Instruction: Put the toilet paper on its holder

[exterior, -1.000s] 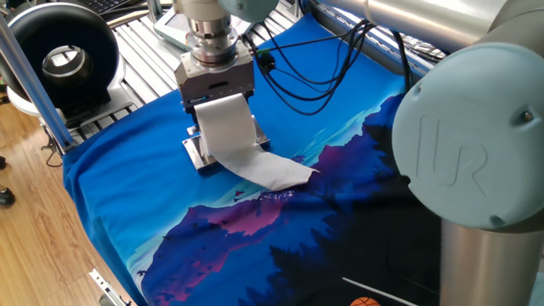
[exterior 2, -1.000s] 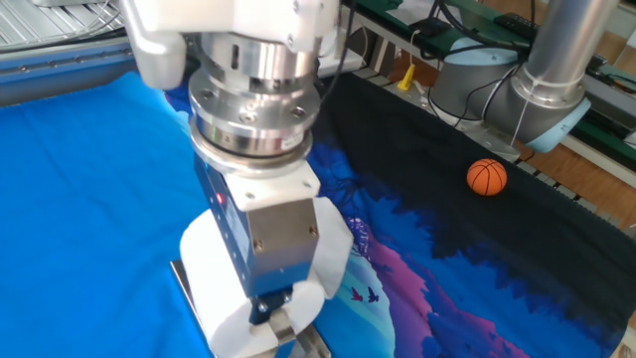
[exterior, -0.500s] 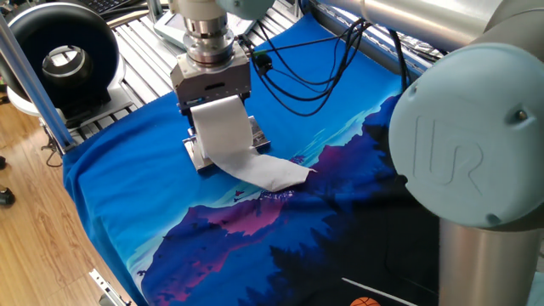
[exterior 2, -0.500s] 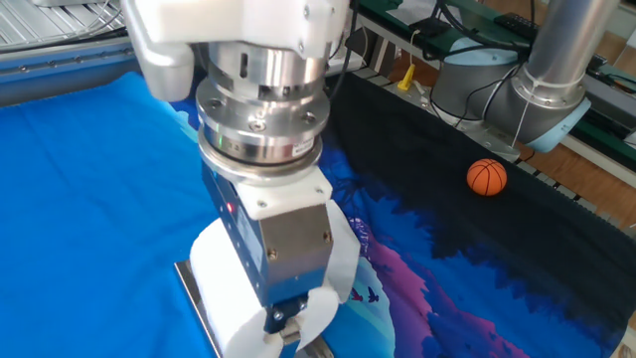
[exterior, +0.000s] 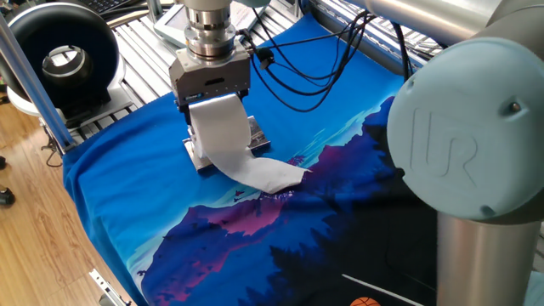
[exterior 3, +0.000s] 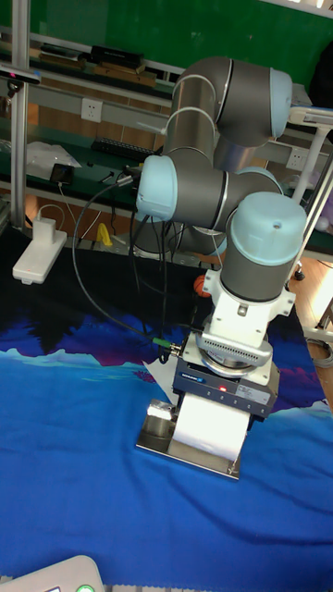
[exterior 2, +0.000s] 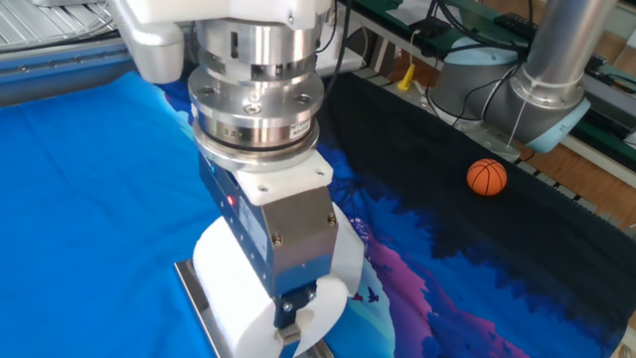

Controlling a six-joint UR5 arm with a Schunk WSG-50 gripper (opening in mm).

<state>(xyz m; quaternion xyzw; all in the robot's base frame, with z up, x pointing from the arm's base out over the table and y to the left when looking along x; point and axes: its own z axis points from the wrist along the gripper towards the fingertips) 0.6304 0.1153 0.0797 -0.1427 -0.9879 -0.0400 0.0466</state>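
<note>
The toilet paper [exterior: 219, 132] is a fat white roll held just under my gripper [exterior: 214, 106], and its loose sheet [exterior: 270, 173] trails onto the blue cloth. The gripper is shut on the roll, with one finger [exterior 2: 290, 316] showing at the roll's end in the other fixed view. The roll [exterior 2: 227, 290] hangs right over the holder [exterior: 196, 158], a flat chrome plate whose edge [exterior 2: 191, 288] sticks out beside it. In the tall fixed view the roll [exterior 3: 209, 427] sits above the plate [exterior 3: 185, 450]. I cannot tell whether roll and plate touch.
A blue and purple printed cloth [exterior: 127, 212] covers the table. Black cables [exterior: 314, 72] cross it behind the gripper. A small orange ball [exterior 2: 487, 177] lies on the dark part. A black round device [exterior: 64, 53] stands at the far left. A white pendant [exterior 3: 39, 252] rests at the back.
The gripper and the roll have shifted slightly up and toward the back left, and the trailing sheet has been dragged along a little. The holder has not moved.
</note>
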